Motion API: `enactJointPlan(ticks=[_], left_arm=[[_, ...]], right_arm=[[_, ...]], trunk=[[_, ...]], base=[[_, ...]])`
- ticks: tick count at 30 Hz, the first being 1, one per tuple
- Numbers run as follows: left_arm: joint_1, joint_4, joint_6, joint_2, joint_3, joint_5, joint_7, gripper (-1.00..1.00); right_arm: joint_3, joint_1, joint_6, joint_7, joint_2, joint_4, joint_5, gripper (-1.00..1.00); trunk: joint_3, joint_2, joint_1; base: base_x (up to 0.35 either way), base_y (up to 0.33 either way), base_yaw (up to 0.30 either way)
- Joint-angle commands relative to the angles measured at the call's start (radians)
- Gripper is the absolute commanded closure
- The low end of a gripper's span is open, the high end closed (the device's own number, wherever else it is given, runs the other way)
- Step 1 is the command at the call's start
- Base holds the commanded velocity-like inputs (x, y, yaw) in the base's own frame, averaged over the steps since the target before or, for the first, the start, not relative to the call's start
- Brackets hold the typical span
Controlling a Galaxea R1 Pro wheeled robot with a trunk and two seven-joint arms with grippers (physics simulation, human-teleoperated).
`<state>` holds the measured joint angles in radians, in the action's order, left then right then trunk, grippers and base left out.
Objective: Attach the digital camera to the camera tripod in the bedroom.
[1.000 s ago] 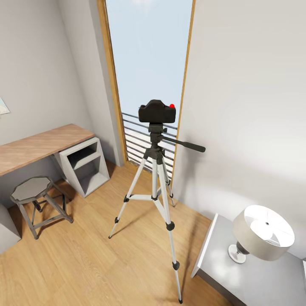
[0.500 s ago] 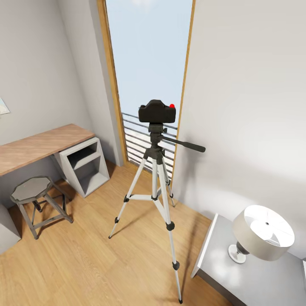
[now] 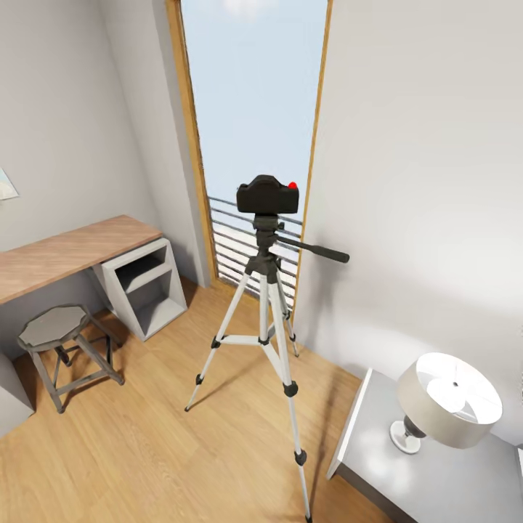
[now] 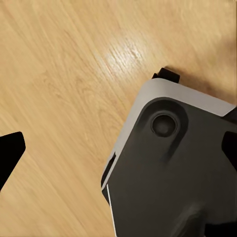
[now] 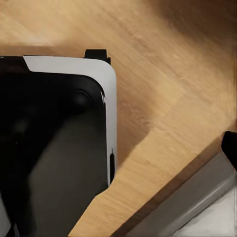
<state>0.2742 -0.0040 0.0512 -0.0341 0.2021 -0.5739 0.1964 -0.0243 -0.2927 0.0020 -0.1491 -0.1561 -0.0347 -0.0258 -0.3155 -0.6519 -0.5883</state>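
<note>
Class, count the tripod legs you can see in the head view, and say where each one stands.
3. The camera tripod has one leg toward the stool, one toward the lamp table, one back by the window.

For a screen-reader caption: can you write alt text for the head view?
A small matte-black camera with a red button sits atop a tall silver-legged tripod on a light wood floor, before a tall wood-framed window. A wood-topped desk and grey stool stand left, a lamp right.

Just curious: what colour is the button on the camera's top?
Bright red, clearest in the head view.
</note>
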Motion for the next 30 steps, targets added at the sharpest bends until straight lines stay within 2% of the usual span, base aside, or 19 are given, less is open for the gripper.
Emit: enactJointPlan(ticks=[1, 15, 30], left_arm=[[0.0, -0.001, 0.002, 0.0, 0.008, -0.009, 0.002, -1.0], [0.0, -0.005, 0.004, 0.0, 0.01, -0.001, 0.002, -1.0], [0.001, -0.01, 0.004, -0.001, 0.013, 0.0, 0.001, -1.0]], right_arm=[[-0.002, 0.0, -0.001, 0.006, 0.0, -0.002, -0.001, -1.0], [-0.002, 0.012, 0.004, 0.041, 0.028, -0.002, 0.002, -1.0], [0.001, 0.036, 0.003, 0.035, 0.034, -0.002, -0.005, -1.0]], trunk=[[0.0, -0.001, 0.0], [0.021, -0.001, 0.0], [0.044, -0.001, 0.0]], base=[[0.0, 0.0, -0.062], [0.0, 0.0, -0.08], [0.0, 0.0, -0.086]])
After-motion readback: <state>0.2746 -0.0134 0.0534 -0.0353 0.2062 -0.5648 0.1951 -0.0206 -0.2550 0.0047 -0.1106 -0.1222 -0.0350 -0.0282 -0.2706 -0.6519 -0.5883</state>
